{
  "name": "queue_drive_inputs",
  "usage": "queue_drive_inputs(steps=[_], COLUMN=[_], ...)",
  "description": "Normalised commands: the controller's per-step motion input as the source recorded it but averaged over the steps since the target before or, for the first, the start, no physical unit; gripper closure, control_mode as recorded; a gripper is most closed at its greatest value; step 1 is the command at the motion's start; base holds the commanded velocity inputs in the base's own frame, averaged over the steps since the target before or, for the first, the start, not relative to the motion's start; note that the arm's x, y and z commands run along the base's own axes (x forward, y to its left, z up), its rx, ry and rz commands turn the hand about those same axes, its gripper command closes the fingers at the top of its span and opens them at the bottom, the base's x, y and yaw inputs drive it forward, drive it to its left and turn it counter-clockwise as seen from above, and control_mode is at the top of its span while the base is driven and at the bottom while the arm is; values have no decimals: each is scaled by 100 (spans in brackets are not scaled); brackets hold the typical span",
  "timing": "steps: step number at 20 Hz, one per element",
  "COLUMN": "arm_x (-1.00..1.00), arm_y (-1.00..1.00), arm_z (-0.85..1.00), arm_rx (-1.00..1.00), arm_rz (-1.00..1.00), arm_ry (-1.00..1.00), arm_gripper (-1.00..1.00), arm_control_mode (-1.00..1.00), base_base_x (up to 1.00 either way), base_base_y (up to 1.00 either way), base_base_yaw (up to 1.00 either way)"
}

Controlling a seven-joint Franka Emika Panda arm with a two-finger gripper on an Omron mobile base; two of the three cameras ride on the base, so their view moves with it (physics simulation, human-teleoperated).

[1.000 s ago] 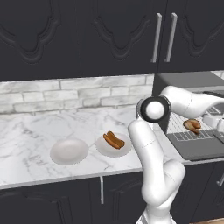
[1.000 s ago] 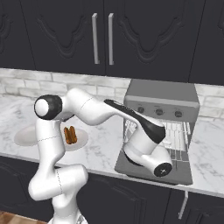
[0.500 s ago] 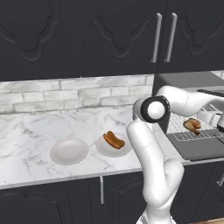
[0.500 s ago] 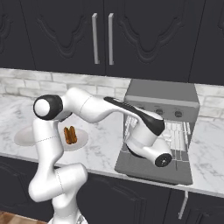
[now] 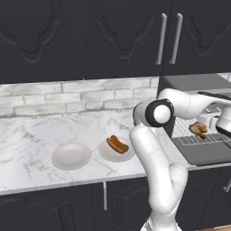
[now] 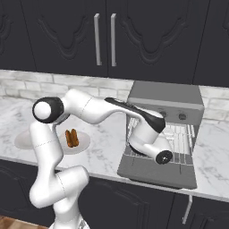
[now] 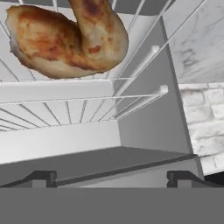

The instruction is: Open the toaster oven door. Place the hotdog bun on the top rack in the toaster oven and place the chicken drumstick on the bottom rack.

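In the left base view, the boxy grey metal toaster oven (image 5: 194,85) stands at three o'clock on the white marbled counter (image 5: 31,135), its grey rectangular door (image 5: 205,151) folded down flat toward the viewer. The lumpy golden-brown chicken drumstick (image 5: 197,129) lies on a thin silver wire rack (image 5: 189,140) pulled out over the door; which of the two racks this is cannot be told from here. At the centre, the elongated orange-brown hotdog bun (image 5: 117,144) with its reddish strip rests on a round white plate (image 5: 108,154). Just beside it, at nine o'clock, sits a second round white plate (image 5: 71,155), bare. The white arm reaches from the lower middle toward the oven.

In the right base view, the oven (image 6: 165,96) is at four o'clock with the door (image 6: 156,172) lying open and wire racks (image 6: 181,138) drawn out above it. The arm's wrist hangs over the racks, hiding the drumstick. The bun (image 6: 71,137) lies on its plate (image 6: 82,144) at nine o'clock, well apart from the oven.

In the hand view, the drumstick (image 7: 65,39) fills eleven o'clock, lying on the wire rack (image 7: 65,94) with nothing gripping it. The gripper (image 7: 111,177) shows two dark fingertips (image 7: 41,177) spread wide apart at the bottom, holding nothing, clear of the drumstick. Grey oven wall and pale brick backsplash (image 7: 201,118) lie at three o'clock.
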Motion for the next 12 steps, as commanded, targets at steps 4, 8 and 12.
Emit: queue_drive_inputs(steps=[4, 8, 12], arm_x=[22, 19, 25], arm_y=[0, 0, 0], arm_z=[-22, -20, -19], arm_rx=[-5, 0, 0], arm_rz=[0, 0, 0], arm_ry=[0, 0, 0], arm_gripper=[-100, -100, -100], arm_control_mode=[-100, -100, -100], base_base_x=[0, 0, 0], base_base_y=[0, 0, 0], base_base_yaw=[0, 0, 0])
